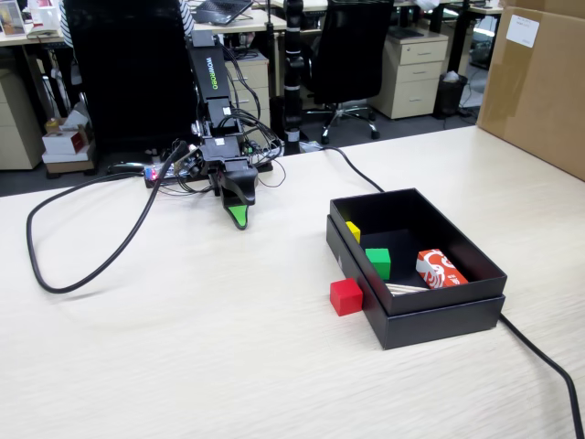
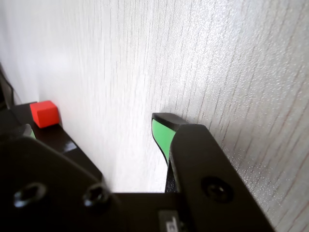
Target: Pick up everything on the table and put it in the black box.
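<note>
End effector (image 1: pixel 239 217) low over the pale counter (image 1: pixel 183 347), well apart from the black box (image 1: pixel 439 315), pointing down. One green-lined tip visible in the fixed view, two in the wrist view (image 2: pixel 163 133); open or closed, cannot tell. Nothing seen held. Red cube (image 1: pixel 346 296) on the counter, touching the box's outer wall at its near left corner; seen too in the wrist view (image 2: pixel 44 113). Inside the box: yellow block (image 1: pixel 354 230), green block (image 1: pixel 377 262), red-and-white packet (image 1: pixel 440 269). Black cable (image 1: pixel 82 265) looping across the counter at left.
</note>
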Controlling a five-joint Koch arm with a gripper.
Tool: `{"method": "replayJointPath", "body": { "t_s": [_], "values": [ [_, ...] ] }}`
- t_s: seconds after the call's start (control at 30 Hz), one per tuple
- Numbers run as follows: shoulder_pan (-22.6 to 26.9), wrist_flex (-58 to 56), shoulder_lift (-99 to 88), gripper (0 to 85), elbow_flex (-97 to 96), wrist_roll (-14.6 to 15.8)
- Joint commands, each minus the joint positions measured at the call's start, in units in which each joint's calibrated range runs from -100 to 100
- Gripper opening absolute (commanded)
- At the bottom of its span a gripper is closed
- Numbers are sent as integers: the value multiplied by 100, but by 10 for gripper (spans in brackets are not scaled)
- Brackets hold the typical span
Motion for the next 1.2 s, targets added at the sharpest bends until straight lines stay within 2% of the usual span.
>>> {"method": "replayJointPath", "body": {
  "t_s": [0.0,1.17],
  "values": [
    [0,-76,74,488,-167,-29],
    [20,-84,17,488,-204,-29]
  ]
}}
